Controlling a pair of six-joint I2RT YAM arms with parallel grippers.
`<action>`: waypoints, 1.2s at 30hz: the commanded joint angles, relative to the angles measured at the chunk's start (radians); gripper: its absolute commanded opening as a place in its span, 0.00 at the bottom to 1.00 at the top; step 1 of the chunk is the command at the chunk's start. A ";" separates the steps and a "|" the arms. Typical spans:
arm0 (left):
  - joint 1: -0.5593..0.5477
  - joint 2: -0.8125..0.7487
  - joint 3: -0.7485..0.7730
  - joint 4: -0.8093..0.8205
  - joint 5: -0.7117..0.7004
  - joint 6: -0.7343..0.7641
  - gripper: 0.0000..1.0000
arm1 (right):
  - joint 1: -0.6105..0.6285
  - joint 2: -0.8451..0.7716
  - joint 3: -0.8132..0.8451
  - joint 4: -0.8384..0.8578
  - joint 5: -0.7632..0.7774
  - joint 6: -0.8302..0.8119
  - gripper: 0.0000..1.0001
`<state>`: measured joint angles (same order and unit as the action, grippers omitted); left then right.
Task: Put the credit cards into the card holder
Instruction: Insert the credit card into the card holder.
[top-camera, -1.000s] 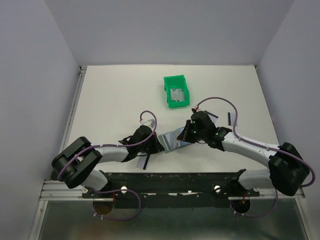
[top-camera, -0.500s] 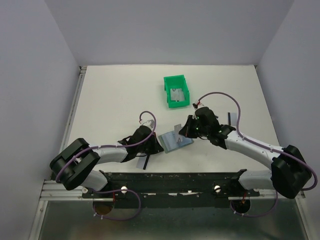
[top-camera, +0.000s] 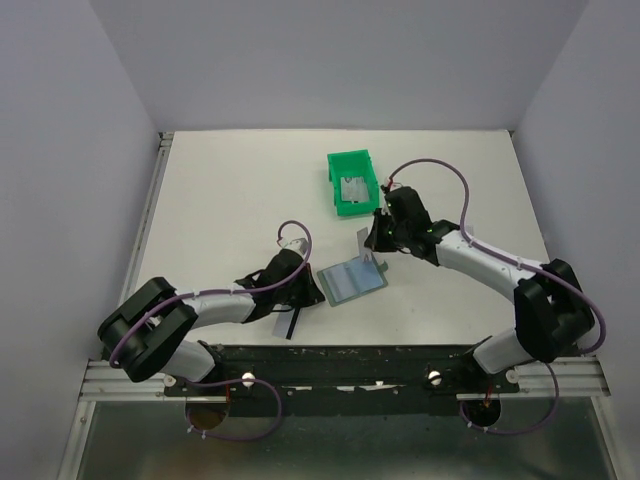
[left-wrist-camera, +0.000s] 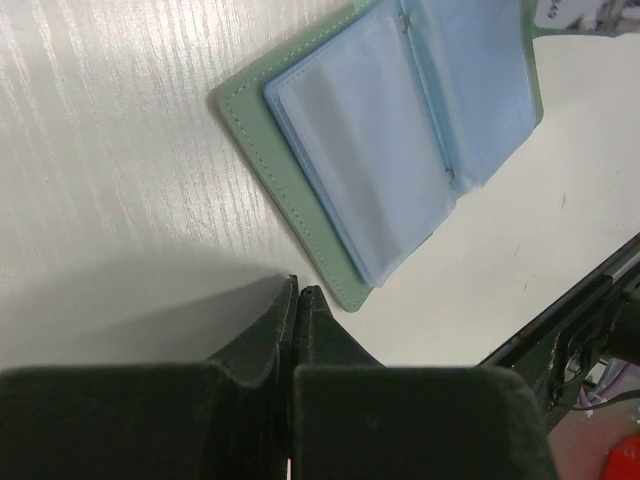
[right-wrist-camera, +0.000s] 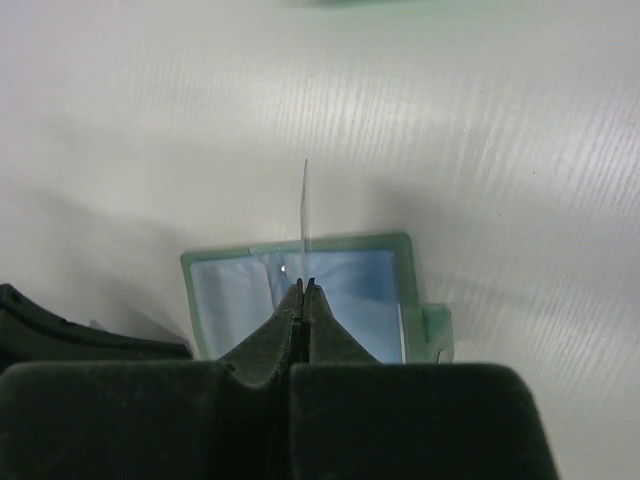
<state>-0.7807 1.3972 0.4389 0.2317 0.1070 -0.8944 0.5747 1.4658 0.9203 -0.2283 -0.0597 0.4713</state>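
Credit card (right-wrist-camera: 305, 205) is pinched edge-on in the shut jaws of the right gripper (right-wrist-camera: 304, 286), standing upright over the far side of the card holder (top-camera: 352, 282). That lies open on the table (top-camera: 230, 200), pale blue pockets up. Meanwhile the left gripper (left-wrist-camera: 296, 290) has its jaws pressed together on nothing, tips low just beside the holder's edge. Further back, the green bin (top-camera: 349, 158) has more silvery cards (top-camera: 353, 188) in it, well apart from the holder.

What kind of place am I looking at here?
Probably a robotics lab test cell: two grey robot arms bolted to a black metal rail, a white table boxed in by plain pale walls, with a bright green plastic bin and grey-green folding card holder.
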 joint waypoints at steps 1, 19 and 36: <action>0.004 0.019 0.020 -0.051 -0.029 0.015 0.00 | -0.001 0.088 0.045 0.046 0.106 0.090 0.00; 0.004 0.032 0.030 -0.052 -0.026 0.012 0.00 | -0.001 0.283 0.190 0.103 0.161 0.168 0.00; 0.009 0.037 0.015 -0.045 -0.026 0.012 0.00 | -0.001 0.304 0.187 -0.057 0.181 0.003 0.00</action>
<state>-0.7788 1.4158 0.4599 0.2203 0.1051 -0.8944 0.5747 1.7668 1.1046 -0.2077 0.0856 0.5240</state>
